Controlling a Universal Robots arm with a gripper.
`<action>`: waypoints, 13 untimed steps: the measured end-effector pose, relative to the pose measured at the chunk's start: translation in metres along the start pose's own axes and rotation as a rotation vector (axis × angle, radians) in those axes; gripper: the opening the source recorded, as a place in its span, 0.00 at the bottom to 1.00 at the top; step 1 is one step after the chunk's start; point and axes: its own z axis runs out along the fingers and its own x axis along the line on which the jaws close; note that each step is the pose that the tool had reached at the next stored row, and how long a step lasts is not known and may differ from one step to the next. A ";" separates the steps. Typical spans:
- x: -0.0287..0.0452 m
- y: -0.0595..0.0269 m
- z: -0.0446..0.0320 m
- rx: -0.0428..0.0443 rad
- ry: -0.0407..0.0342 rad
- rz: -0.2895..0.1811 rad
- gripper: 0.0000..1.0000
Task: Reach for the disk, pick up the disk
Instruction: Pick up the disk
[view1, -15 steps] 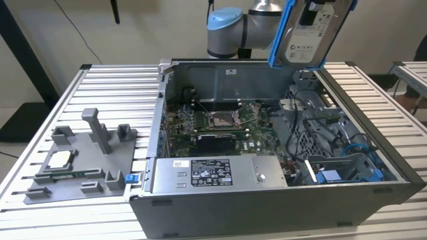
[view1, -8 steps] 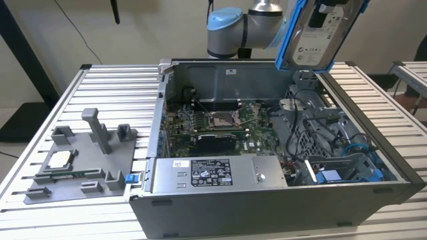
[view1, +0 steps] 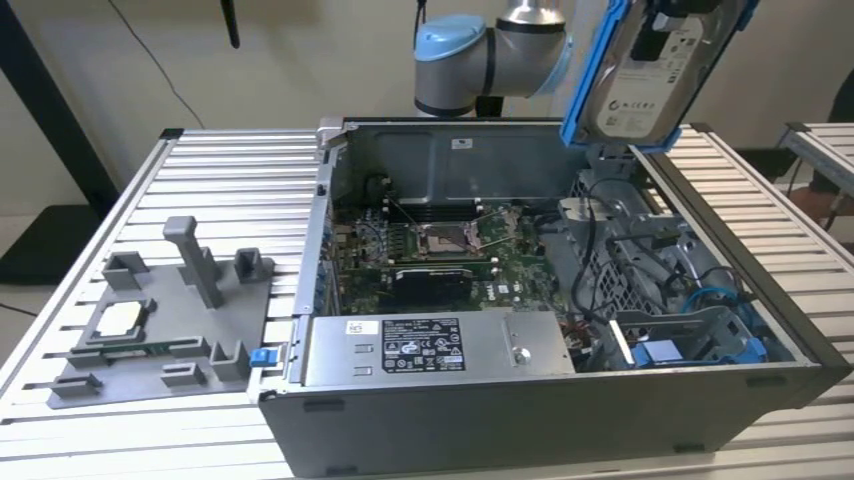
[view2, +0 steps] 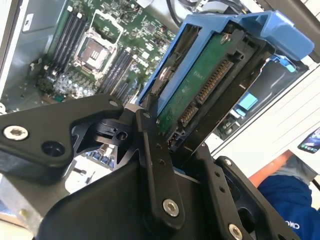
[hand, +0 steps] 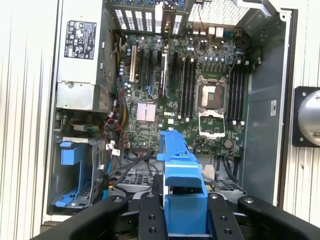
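The gripper (view2: 167, 150) is clamped on the disk (view1: 661, 70): in the second wrist view its black fingers (view2: 155, 165) close on both sides of the drive's connector end, so the grab is made and the drive is off its seat. In the exterior view the disk hangs in the air at approx 1 o'clock, above the far rim of the open computer case (view1: 534, 420), label side facing the camera, tilted a bit. It's held edge-up, prob. because the fingers pinch across the blue bracket (hand: 180, 185), which frames the metal body & gives flat sides to squeeze.

Below, at 5 o'clock in the exterior view, the blue drive bay (view1: 667, 355) sits w/o a drive in it, cables loose around it; judging by that, the pick-up is done or nearly so. Motherboard (view1: 441, 250) w/ open CPU socket lies mid-case, power supply (view1: 427, 345) along the near wall. At 9 o'clock, right beside the case, a grey fixture tray (view1: 160, 330) rests on the slatted table (view1: 80, 440), w/ a small square chip (view1: 118, 318) in it.
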 end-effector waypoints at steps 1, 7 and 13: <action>0.0005 -0.0002 0.0000 0.0000 -0.0002 0.000 0.00; 0.0006 -0.0004 0.0000 0.0000 -0.0001 0.000 0.00; 0.0007 -0.0006 0.0000 0.0000 0.0000 0.000 0.00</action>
